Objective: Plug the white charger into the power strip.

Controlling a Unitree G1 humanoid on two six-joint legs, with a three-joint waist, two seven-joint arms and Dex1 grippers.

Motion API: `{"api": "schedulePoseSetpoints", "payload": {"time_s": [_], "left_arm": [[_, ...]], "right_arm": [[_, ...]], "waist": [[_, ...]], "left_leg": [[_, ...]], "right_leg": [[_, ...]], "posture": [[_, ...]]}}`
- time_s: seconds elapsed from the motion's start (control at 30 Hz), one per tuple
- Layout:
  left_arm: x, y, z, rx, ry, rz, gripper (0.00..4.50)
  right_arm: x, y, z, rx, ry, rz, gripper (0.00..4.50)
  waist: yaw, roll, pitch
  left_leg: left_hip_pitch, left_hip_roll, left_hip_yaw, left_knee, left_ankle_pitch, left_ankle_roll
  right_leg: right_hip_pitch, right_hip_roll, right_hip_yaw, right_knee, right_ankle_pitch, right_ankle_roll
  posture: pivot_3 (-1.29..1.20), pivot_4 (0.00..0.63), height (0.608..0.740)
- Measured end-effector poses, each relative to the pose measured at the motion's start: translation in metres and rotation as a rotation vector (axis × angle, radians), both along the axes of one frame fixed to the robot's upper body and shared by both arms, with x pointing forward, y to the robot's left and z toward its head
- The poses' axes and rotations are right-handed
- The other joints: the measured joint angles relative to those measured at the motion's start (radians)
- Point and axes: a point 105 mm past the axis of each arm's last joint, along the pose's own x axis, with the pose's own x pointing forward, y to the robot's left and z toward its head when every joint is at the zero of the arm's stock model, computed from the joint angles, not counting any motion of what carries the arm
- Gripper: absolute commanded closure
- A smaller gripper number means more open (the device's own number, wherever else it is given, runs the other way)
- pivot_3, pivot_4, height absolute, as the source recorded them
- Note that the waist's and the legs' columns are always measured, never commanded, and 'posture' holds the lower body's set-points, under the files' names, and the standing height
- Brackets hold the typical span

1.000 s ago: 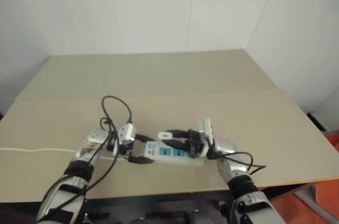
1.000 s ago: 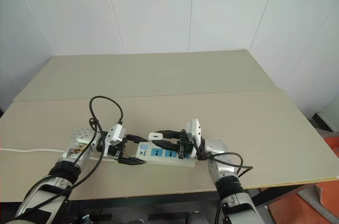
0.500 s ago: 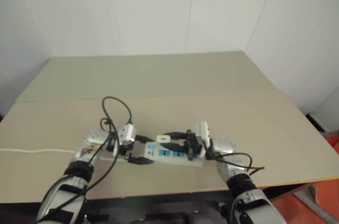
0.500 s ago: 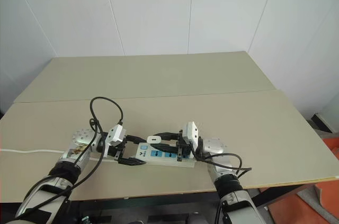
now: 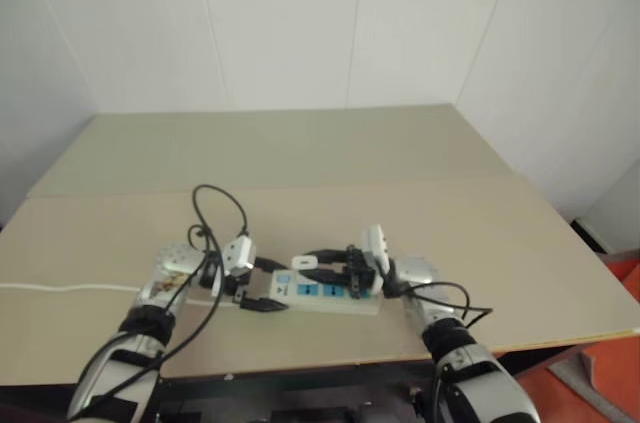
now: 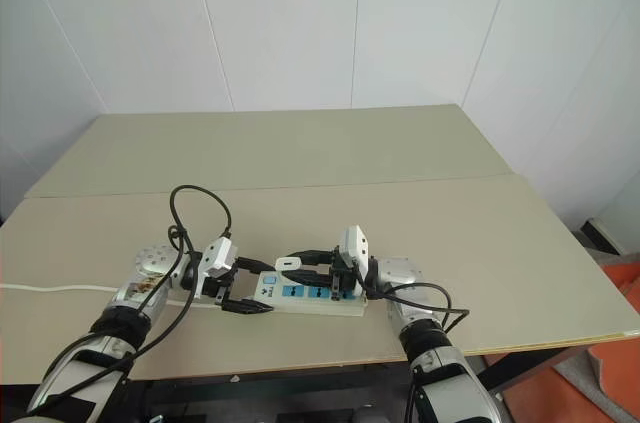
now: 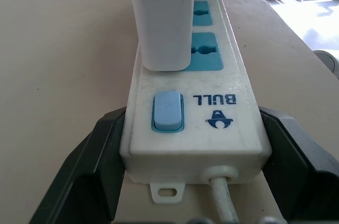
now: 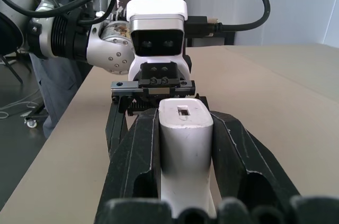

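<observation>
You're in a bare test room: plain white panel walls (image 6: pixel 280 23), one wide beige table (image 6: pixel 300 143).

We see a white charger (image 7: pixel 161 17), a white strip (image 7: pixel 196 128) with blue sockets, and a beige counter (image 6: pixel 420 213).

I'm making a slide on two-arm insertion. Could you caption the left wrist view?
Left gripper braces the power strip at its switch end while the white charger stands over the nearest blue socket.
</observation>
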Motion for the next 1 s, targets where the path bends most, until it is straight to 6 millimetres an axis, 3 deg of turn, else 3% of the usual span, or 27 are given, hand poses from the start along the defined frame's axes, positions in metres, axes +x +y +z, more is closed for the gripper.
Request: {"api": "schedulePoseSetpoints", "payload": {"time_s": [0.8, 1.0], "left_arm": [[0.0, 0.002, -0.005, 0.024, 0.007, 0.018, 1.24], [0.0, 0.004, -0.008, 0.036, 0.016, 0.028, 1.24]], "right_arm": [[-0.002, -0.001, -0.013, -0.06, -0.046, -0.023, 3.38], [0.0, -0.001, -0.017, -0.083, 0.003, -0.021, 3.38]], "waist": [[-0.002, -0.001, -0.016], [-0.002, 0.0, -0.016]], "left_leg": [[0.003, 0.001, 0.0, -0.003, 0.0, 0.0], [0.015, 0.001, 0.0, -0.011, 0.0, 0.0]], "right_leg": [[0.002, 0.001, 0.0, -0.001, -0.003, -0.001], [0.015, 0.001, 0.002, -0.003, -0.009, -0.008]], "posture": [[0.0, 0.15, 0.74], [0.0, 0.15, 0.74]]}}
